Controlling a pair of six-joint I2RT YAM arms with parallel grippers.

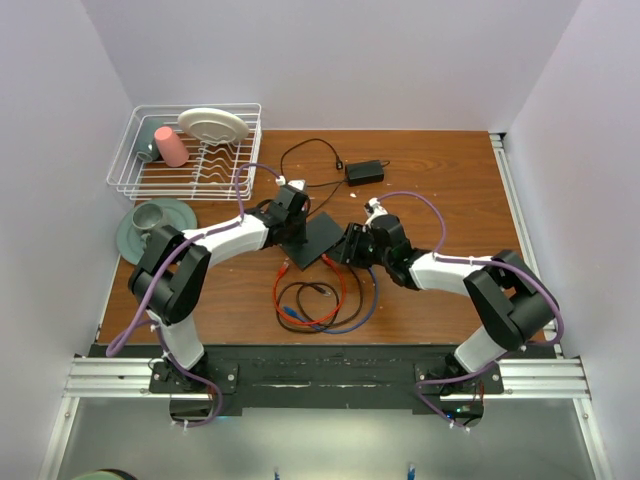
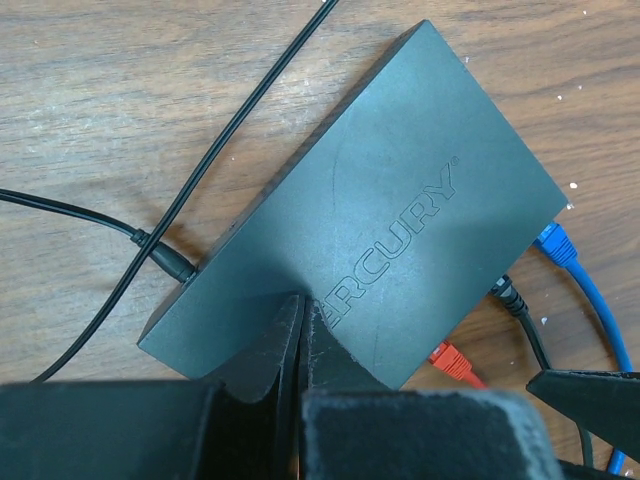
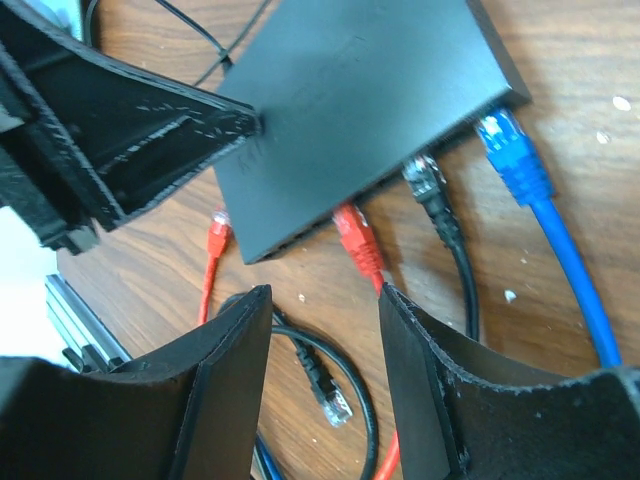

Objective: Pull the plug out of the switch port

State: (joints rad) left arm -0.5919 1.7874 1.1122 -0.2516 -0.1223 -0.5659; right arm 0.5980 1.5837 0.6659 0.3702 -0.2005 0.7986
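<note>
The switch is a flat matte-black box marked MERCURY, lying mid-table. Along its near edge sit a blue plug, a black plug and a red plug. My left gripper is shut, its tips resting on the switch's top near one corner. My right gripper is open, its jaws just in front of the red plug and a little above the table. The red cable runs by the right finger. Nothing is between the jaws.
A second red plug and a loose black cable end lie beside the switch. Coiled cables lie in front. A power brick sits behind. A white dish rack and a green plate stand at far left.
</note>
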